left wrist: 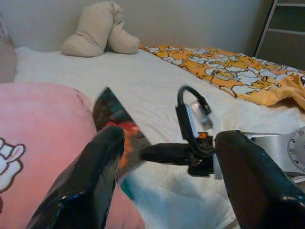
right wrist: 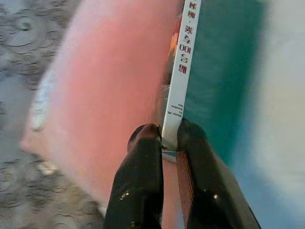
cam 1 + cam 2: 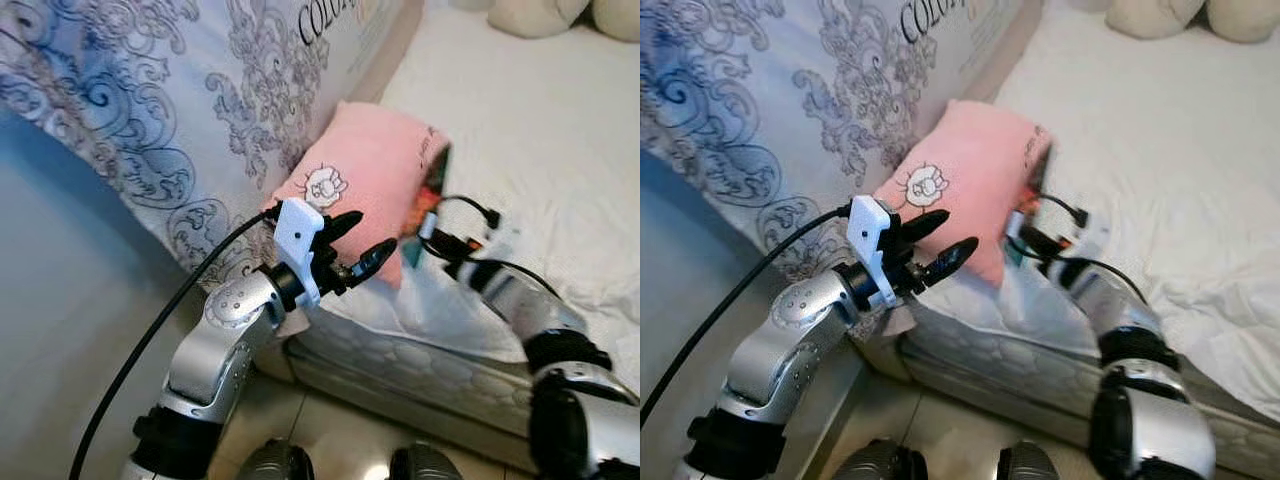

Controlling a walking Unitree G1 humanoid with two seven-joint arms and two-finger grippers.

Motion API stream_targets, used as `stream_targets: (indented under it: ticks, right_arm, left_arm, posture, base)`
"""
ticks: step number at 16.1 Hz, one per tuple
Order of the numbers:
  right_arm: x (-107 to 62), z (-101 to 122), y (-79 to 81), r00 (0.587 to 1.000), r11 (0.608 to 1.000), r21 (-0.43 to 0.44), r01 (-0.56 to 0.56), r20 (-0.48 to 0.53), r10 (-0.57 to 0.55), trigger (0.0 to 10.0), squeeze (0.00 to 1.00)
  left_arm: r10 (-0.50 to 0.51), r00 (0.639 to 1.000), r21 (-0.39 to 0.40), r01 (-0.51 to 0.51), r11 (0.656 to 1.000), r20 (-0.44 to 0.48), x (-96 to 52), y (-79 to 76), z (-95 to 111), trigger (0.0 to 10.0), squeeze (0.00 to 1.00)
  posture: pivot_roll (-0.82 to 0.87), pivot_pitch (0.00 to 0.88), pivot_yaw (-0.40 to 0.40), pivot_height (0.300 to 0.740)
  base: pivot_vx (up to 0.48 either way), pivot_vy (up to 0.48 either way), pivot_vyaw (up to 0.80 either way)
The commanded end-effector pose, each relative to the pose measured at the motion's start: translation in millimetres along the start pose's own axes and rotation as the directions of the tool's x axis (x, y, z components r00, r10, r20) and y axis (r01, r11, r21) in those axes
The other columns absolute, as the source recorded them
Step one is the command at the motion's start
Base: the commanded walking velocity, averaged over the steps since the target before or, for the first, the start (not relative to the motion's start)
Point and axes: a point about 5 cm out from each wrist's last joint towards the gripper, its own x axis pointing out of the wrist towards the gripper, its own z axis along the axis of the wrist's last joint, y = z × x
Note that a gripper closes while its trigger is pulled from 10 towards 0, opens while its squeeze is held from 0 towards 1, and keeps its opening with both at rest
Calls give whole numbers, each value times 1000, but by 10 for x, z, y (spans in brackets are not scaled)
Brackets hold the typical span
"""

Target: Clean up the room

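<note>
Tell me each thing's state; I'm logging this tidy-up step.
Book: on edge beside the pillow, spine pinched by the right gripper.
Pillow: propped against the headboard, on the bed.
Right gripper: shut on the book.
Left gripper: open, empty, near the pillow.
Quilt: rumpled on the bed.

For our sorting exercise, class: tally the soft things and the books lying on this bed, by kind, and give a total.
Pink pillow: 1
Beige cushions: 1 pile; the number in it cannot be told
Orange cartoon-print blanket: 1
Thin book, pinched in the right end effector: 1
Total: 4
</note>
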Motion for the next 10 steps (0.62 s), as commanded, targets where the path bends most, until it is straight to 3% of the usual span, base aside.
stream_targets:
  ticks: [1, 5, 7, 10]
  right_arm:
    - [-61, -120, -167, 994, 995, -14, 99, -38, -100, 0, 0]
    - [-147, -101, -346, 977, 973, -94, 209, -33, -212, 0, 0]
    - [-200, -148, -448, 955, 940, -195, 279, -48, -293, 0, 0]
    - [-166, -92, -431, 938, 891, -321, 321, -18, -345, 0, 0]
  left_arm:
    - [-7, 1000, 8, 7, 1000, 3, -7, -1, 33, 10000, 0]
    - [-13, 1000, 8, 13, 1000, 8, 16, -3, 36, 10000, 0]
    - [-19, 1000, 10, 19, 1000, 9, 30, -3, 44, 10000, 0]
    - [-24, 1000, 8, 24, 1000, 6, 34, -8, 40, 10000, 0]
  posture:
    - [-17, 70, 103, 715]
    - [-25, 52, 110, 715]
    - [-27, 50, 117, 715]
    - [-36, 54, 125, 715]
  base:
    - [0, 0, 0]
    - [0, 0, 0]
    - [0, 0, 0]
    - [0, 0, 0]
